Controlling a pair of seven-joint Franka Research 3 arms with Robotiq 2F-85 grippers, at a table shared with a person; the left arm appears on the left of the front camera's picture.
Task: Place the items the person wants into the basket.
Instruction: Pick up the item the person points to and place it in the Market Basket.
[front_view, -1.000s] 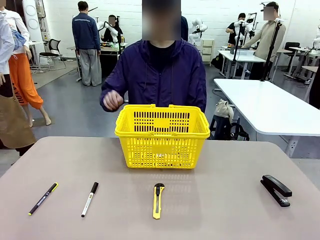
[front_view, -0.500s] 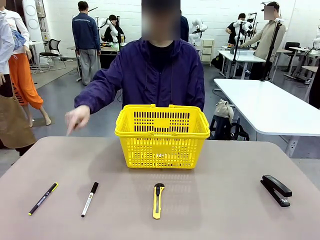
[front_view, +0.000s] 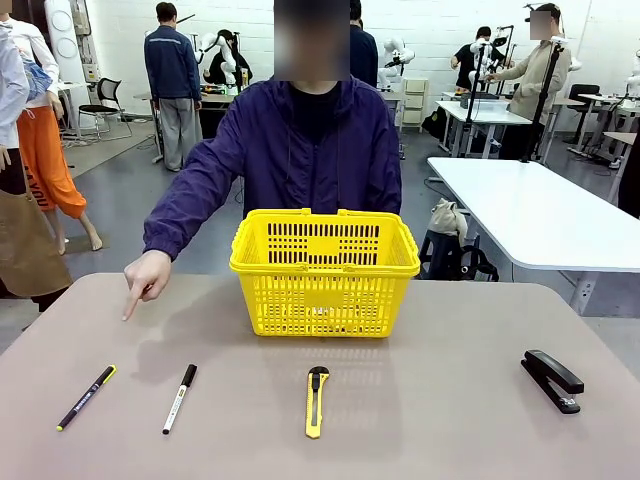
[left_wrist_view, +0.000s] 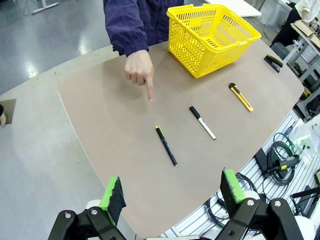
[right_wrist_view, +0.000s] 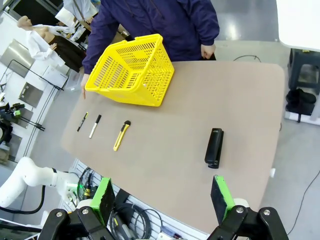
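Observation:
The yellow basket (front_view: 325, 268) stands at the table's far middle, in front of the person (front_view: 315, 150). The person's hand (front_view: 147, 278) points a finger down at the table's left side, just beyond the black pen (front_view: 86, 397) with the yellow-green end. The black stapler (front_view: 551, 379) lies at the near right. My left gripper (left_wrist_view: 173, 190) hangs open high above the near edge, over the pen (left_wrist_view: 166, 145) and the pointing hand (left_wrist_view: 140, 70). My right gripper (right_wrist_view: 162, 197) is open too, high above the stapler (right_wrist_view: 214, 147), with the basket (right_wrist_view: 132, 72) farther off.
A white marker with a black cap (front_view: 179, 398) lies right of the pen. A yellow-and-black utility knife (front_view: 316, 400) lies in front of the basket. Bare tabletop (front_view: 440, 400) separates the knife from the stapler. A white table (front_view: 540, 215) stands behind on the right.
The person's arm has reached out from the chest to the table's left side and lowered, the finger now pointing down near the pen. Neither gripper changed.

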